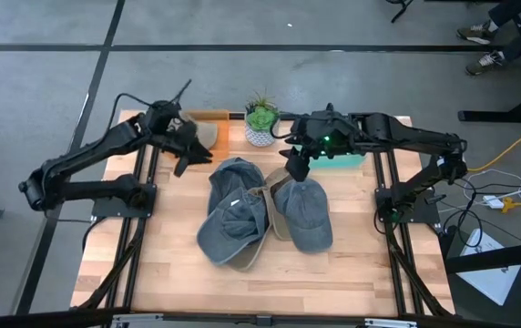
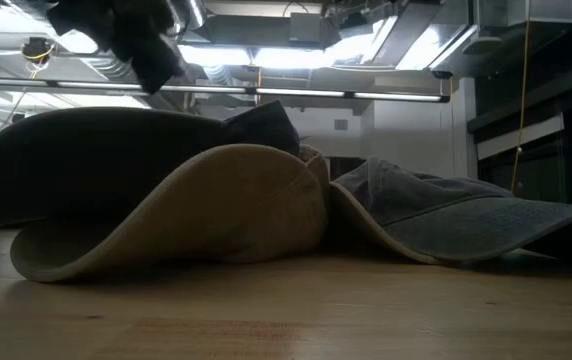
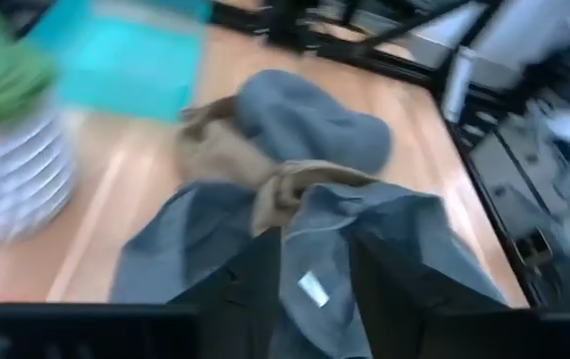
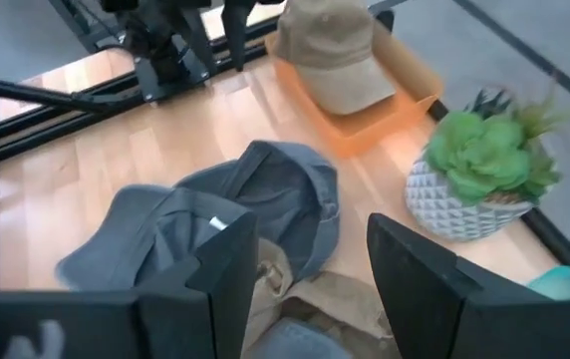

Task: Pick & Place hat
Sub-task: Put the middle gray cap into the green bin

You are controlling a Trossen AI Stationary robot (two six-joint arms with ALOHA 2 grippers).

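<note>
A tan hat (image 4: 333,55) is seen resting, crown up and in shape, in the orange tray (image 4: 405,105); the left gripper (image 1: 190,146) is parted nearby, the right gripper (image 4: 305,269) is spread over the grey hats (image 1: 242,214).

High cam stares straight down at the whole light wooden table (image 1: 333,273). Low cam sits at tabletop level, right up against the pile of grey-blue and tan fabric caps (image 2: 266,210). Both wrist cams look down on that same pile.

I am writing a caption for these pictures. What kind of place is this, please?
Probably a robotics lab or workshop: a wooden table on a bare grey floor, loose cables beside it, and exposed ceiling lights behind the caps.
</note>
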